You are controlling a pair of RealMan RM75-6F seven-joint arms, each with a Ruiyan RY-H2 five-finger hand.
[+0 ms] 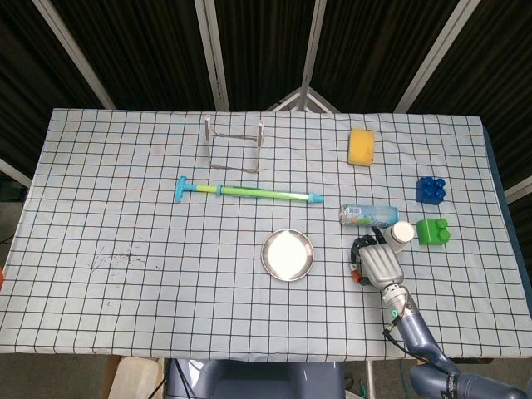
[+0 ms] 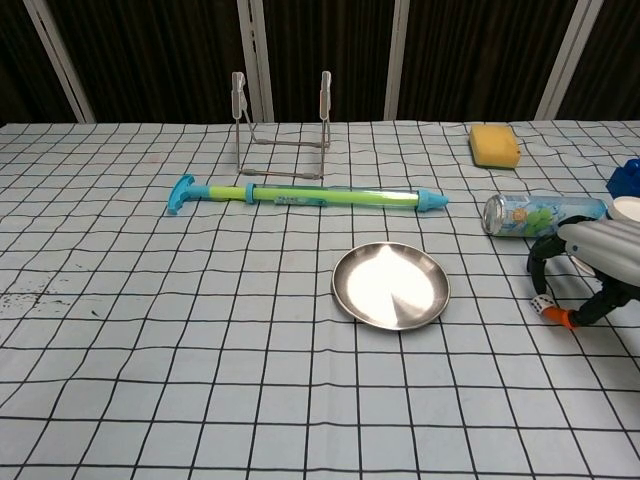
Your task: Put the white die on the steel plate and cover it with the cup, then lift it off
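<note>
The white die (image 2: 539, 302) is seen on the table (image 2: 200, 380) at right of frame, pinched between the curled fingertips of the right hand (image 2: 590, 262). The steel plate (image 2: 391, 285) lies left of it, the cup (image 1: 401, 233) beside the hand.

I get bright, even overhead light and sharp focus. Glare whitens the round steel plate (image 2: 391, 286). Shadows stay faint.
</note>
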